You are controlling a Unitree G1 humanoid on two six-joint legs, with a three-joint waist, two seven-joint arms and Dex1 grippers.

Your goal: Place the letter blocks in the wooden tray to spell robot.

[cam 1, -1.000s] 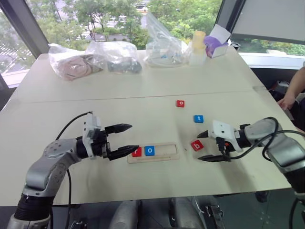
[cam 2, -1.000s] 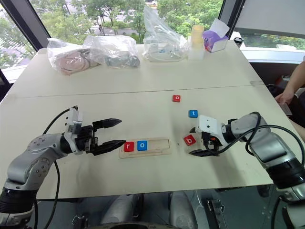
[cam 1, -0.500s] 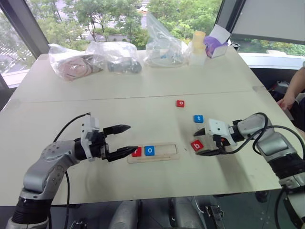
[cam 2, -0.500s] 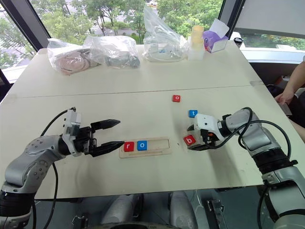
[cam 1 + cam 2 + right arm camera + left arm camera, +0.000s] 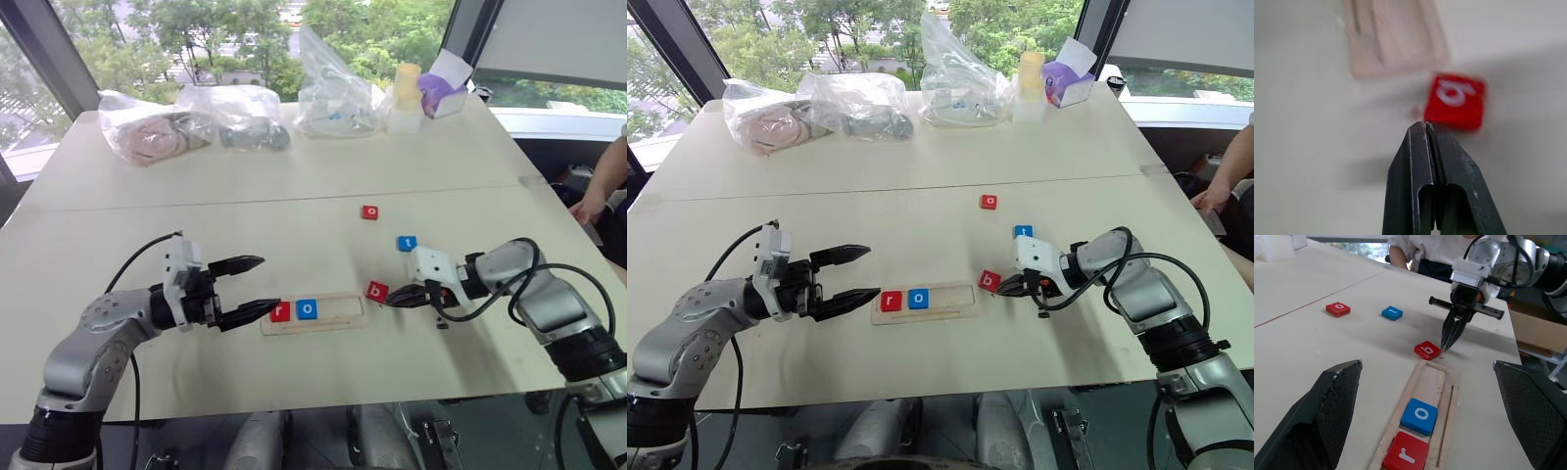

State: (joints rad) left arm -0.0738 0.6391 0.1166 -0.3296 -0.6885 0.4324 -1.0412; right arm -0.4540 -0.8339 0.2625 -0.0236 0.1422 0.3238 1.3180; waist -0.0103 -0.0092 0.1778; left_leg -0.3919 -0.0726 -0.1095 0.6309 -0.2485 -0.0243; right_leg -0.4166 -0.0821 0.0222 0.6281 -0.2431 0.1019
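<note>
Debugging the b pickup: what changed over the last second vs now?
The right gripper closed its fingers with nothing between them and swept toward the wooden tray, pushing the red b block along the table to just off the tray's right end. No grasp. The left gripper stayed open beside the tray; the r and o blocks in the tray, and the loose t and o, did not move.

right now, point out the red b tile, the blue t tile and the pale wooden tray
red b tile [image 5: 377, 291], left eye view, centre of its face
blue t tile [image 5: 407, 243], left eye view, centre of its face
pale wooden tray [image 5: 340, 308], left eye view, bare recess
</note>
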